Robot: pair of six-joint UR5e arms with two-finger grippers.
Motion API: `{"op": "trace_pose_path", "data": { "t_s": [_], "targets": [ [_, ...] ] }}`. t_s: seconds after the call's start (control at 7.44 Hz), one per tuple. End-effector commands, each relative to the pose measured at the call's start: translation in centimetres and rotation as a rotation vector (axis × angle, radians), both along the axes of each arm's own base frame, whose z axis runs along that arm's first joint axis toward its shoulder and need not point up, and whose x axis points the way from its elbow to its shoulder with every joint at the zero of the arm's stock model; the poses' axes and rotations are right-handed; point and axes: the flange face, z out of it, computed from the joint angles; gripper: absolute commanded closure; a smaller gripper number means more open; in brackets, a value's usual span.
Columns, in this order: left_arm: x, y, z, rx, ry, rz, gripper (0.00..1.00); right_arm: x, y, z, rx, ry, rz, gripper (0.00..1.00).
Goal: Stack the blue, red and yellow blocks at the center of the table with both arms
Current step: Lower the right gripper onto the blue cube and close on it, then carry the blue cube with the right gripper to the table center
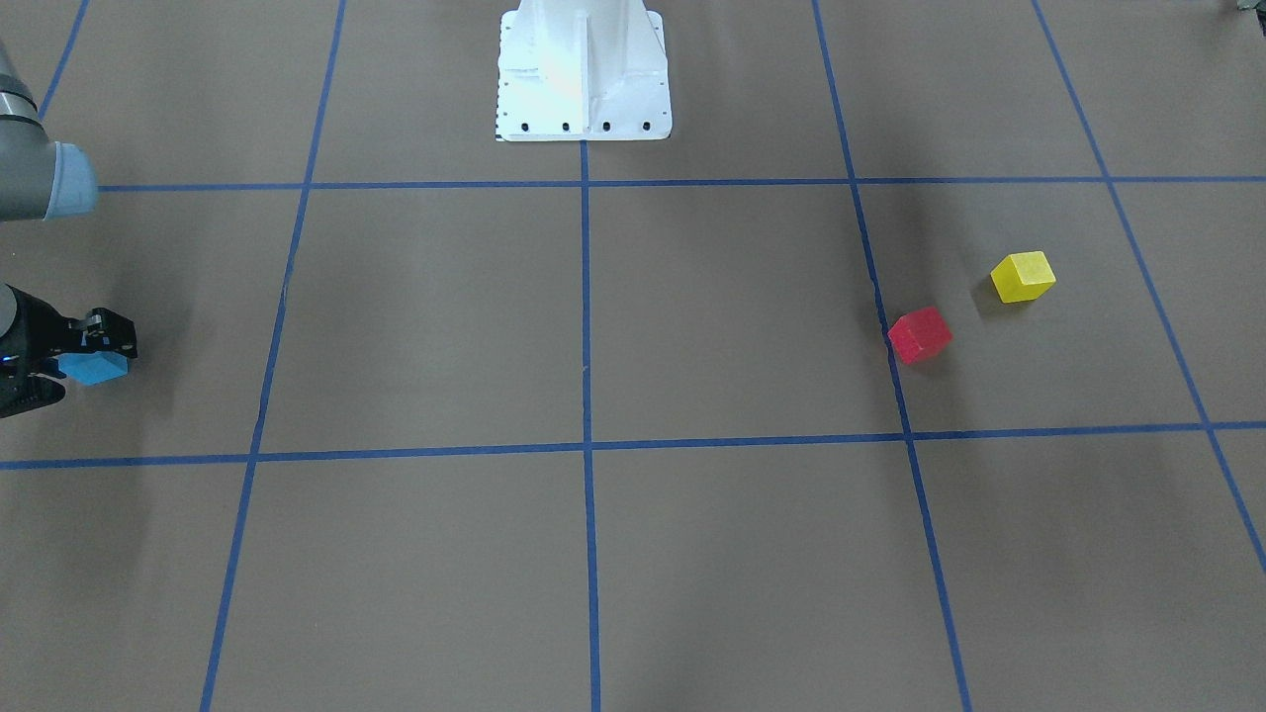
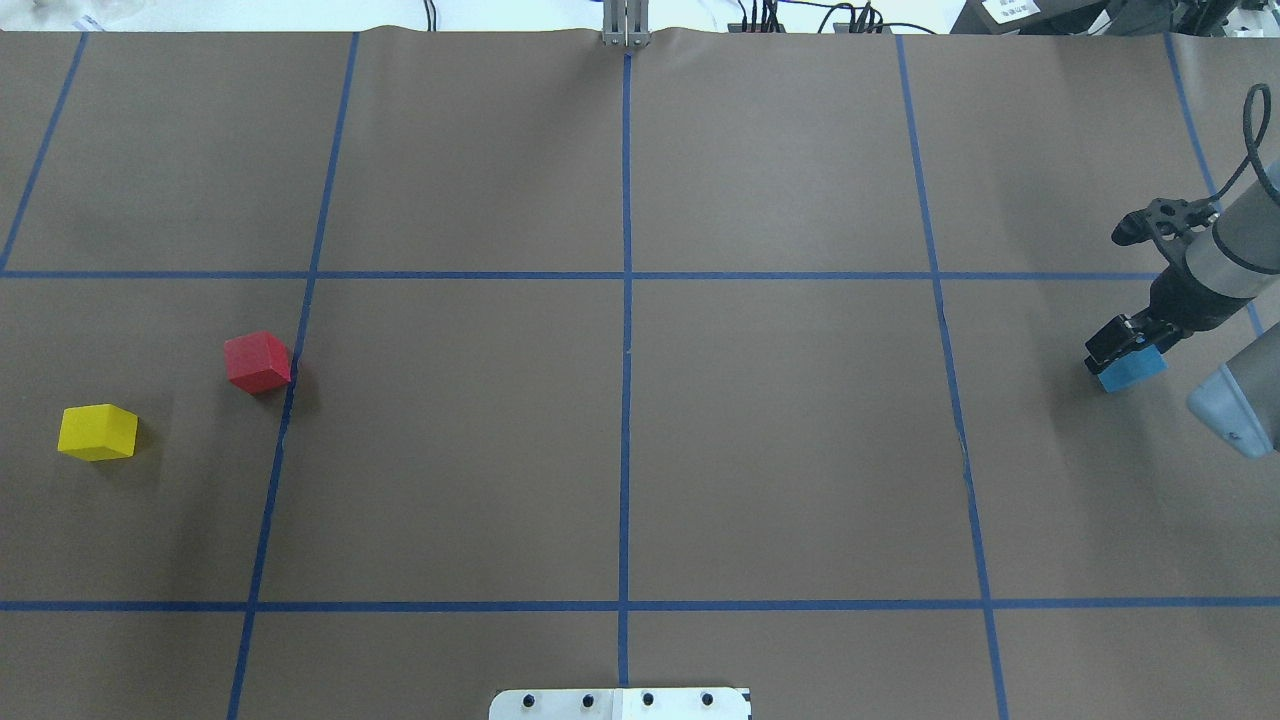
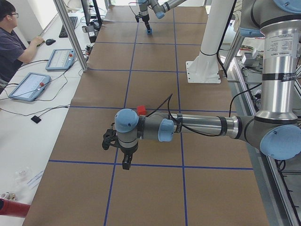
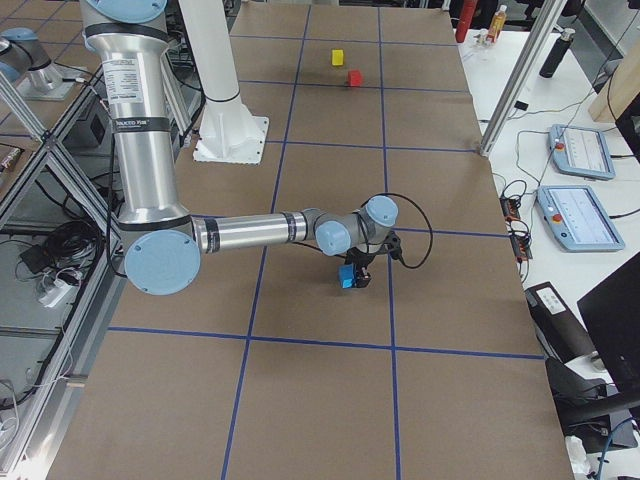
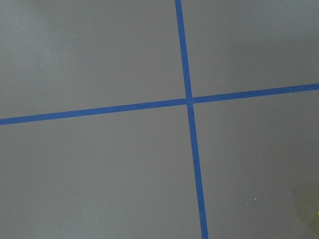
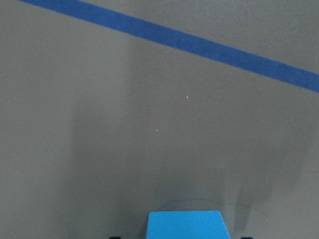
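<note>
The blue block (image 2: 1133,370) lies on the table at its far right edge; it also shows in the front view (image 1: 94,369) and at the bottom of the right wrist view (image 6: 185,225). My right gripper (image 2: 1125,352) is down over it with its jaws on either side, and a small gap shows on each side, so it looks open. The red block (image 2: 257,361) and the yellow block (image 2: 97,432) lie on the table's left side, apart from each other. My left gripper (image 3: 125,164) shows only in the left side view, above the table near the red block (image 3: 141,109); I cannot tell if it is open or shut.
Blue tape lines (image 2: 626,400) divide the brown table into a grid. The robot's white base (image 1: 582,74) stands at the near middle edge. An operator (image 3: 11,42) sits at a side desk with control tablets (image 3: 29,85).
</note>
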Motion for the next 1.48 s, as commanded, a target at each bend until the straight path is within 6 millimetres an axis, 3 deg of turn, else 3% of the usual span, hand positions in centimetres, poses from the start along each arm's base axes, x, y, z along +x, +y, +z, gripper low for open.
{"op": "trace_pose_path", "data": {
  "t_s": [0.0, 0.27, 0.4, 0.67, 0.94, 1.21, 1.34],
  "targets": [
    [0.0, -0.1, -0.1, 0.003, 0.000, 0.000, 0.01, 0.1, -0.4, -1.3, 0.026, -0.014, -0.002, 1.00],
    [0.0, -0.2, -0.1, 0.003, 0.000, 0.000, 0.01, 2.8, -1.3, -4.2, 0.022, -0.054, 0.041, 1.00],
    [0.0, -0.2, -0.1, 0.001, 0.000, 0.000, 0.01, 2.2, -4.3, -10.5, -0.004, -0.065, 0.055, 1.00],
    [0.2, -0.8, -1.3, 0.060, 0.002, 0.006, 0.01, -1.8, -9.0, -23.4, -0.049, -0.040, 0.042, 1.00],
    [0.5, -0.6, -1.1, 0.074, 0.007, 0.009, 0.01, -9.8, -9.5, -31.9, -0.134, -0.037, 0.097, 1.00],
    [0.6, -0.8, -1.0, 0.072, 0.007, 0.012, 0.01, -21.8, -9.3, -41.3, -0.237, -0.010, 0.153, 1.00],
    [0.9, -1.2, -1.3, 0.078, 0.007, 0.017, 0.01, -27.7, -8.6, -42.8, -0.228, -0.022, 0.192, 1.00]
  ]
}}
